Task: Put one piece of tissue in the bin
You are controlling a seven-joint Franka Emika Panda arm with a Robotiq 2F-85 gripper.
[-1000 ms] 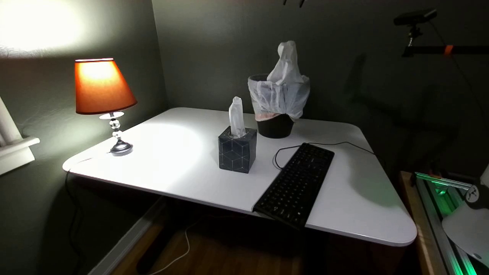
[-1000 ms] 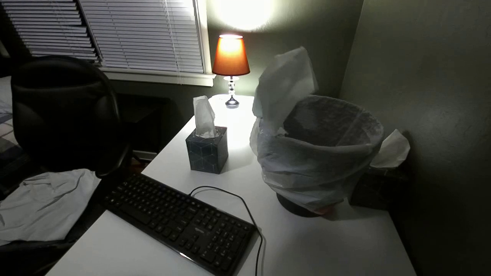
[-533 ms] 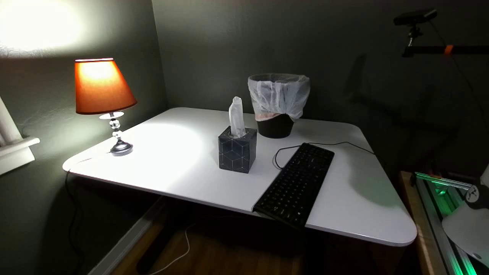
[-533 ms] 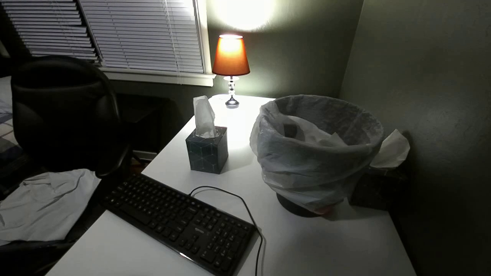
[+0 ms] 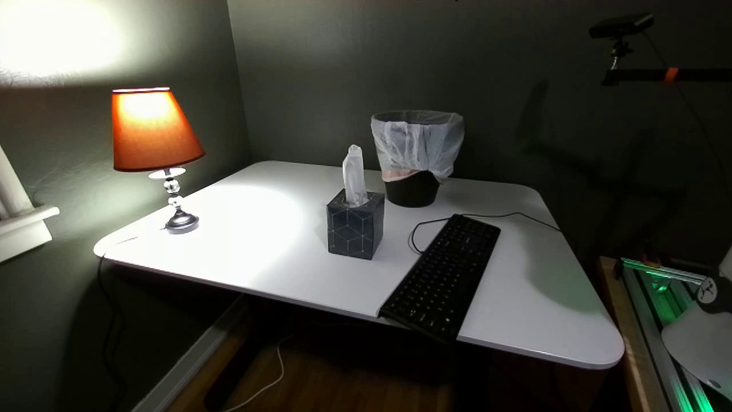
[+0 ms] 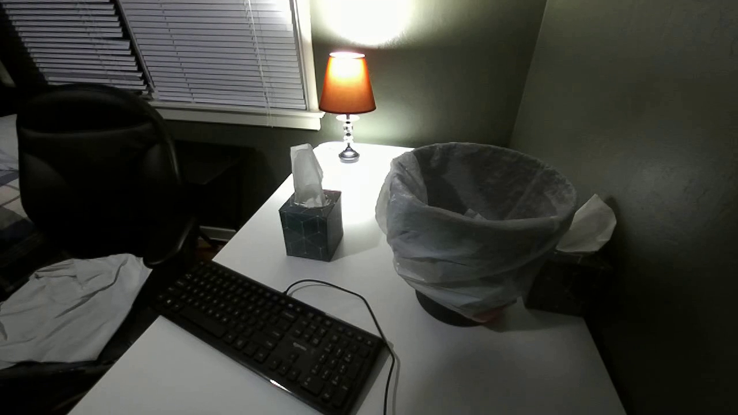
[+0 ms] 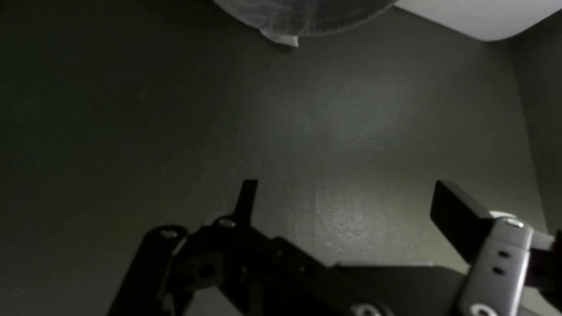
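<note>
The bin (image 5: 414,189) is small, round and dark, with a whitish plastic bag over its rim, and stands at the back of the table. It also shows in an exterior view (image 6: 461,248) and at the top of the wrist view (image 7: 307,19). A small pale tip of the piece of tissue (image 6: 474,214) shows inside the bin in an exterior view. The rest is hidden by the bin's near wall. My gripper (image 7: 345,188) is open and empty in the wrist view, with a wide gap and the dark wall behind. It is high, almost wholly above the exterior views.
A dark tissue box (image 5: 354,229) with a tissue (image 5: 354,174) sticking up stands before the bin. A second box (image 6: 568,282) with a tissue (image 6: 588,225) stands behind the bin by the wall. A keyboard (image 5: 443,274) with cable and a lit lamp (image 5: 154,131) are on the table.
The piece of tissue was in the air at the bin's mouth, then sank inside, and now only a tip shows. The gripper fingertips left the top of an exterior view and now barely show.
</note>
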